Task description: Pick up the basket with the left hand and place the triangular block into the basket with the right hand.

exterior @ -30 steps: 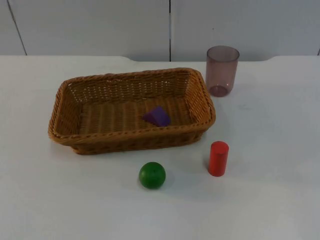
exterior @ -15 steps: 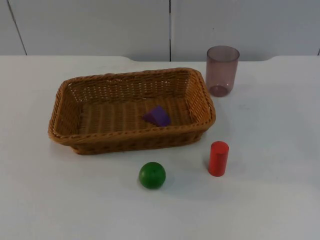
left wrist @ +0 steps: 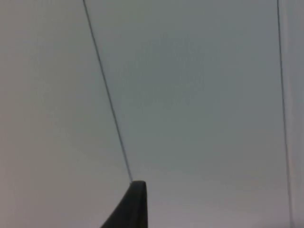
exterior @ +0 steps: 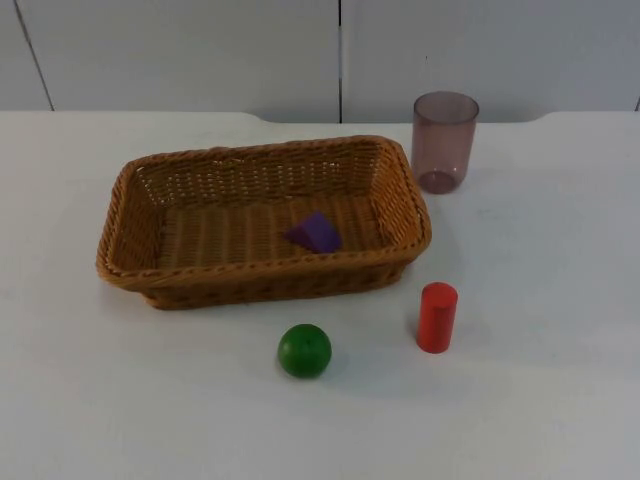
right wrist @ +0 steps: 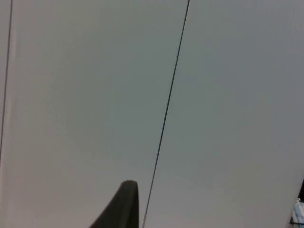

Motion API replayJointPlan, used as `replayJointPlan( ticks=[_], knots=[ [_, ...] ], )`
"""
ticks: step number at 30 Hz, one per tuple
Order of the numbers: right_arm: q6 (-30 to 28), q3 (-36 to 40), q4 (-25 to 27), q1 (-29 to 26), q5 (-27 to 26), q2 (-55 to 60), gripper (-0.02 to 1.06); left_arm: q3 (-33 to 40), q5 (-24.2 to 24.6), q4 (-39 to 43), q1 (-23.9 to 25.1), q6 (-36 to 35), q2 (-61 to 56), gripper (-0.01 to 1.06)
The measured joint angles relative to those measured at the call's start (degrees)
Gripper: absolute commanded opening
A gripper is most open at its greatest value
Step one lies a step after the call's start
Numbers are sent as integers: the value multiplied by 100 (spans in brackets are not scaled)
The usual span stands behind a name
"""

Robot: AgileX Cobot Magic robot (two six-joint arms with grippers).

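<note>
The brown wicker basket (exterior: 120, 215) rests on the white table, left of centre in the top view. A purple triangular block (exterior: 315, 232) lies on the basket's floor, toward its right end. No gripper touches either of them. My left gripper (left wrist: 134, 205) is held up and points at the grey partition wall, away from the table. My right gripper (right wrist: 122, 204) faces the same wall in the same way. Both arms wait.
A translucent purple cup (exterior: 444, 140) stands upright behind the basket's right end. A red cylinder (exterior: 436, 316) stands in front of the basket's right corner. A green ball (exterior: 304, 350) lies in front of the basket's middle.
</note>
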Motion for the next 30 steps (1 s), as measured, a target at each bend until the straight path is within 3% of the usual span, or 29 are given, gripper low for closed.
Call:
replayJointPlan(
  ticks=[4,10,15,19,21,25,30],
  knots=[
    [-141,0,97,-3,667,-526,105,0,214,437,0,80,-689,105],
    [-440,-14,451,-13,992,-897,105,0,649,402,0,321,-1242,105],
    [-580,-68,865,-13,1557,-918,105,0,1134,339,0,217,-1941,105],
    [-829,-89,1416,-13,1714,-918,105,0,1950,507,0,-35,-2553,105],
    [-830,-102,1443,-13,1770,-918,105,0,2053,562,0,-116,-2571,105],
    [-484,-102,1470,-13,2170,-918,105,53,2746,739,0,-471,-2567,105],
    [-302,-102,1492,-13,2821,-918,105,238,2984,695,0,-692,-2567,105]
  ],
)
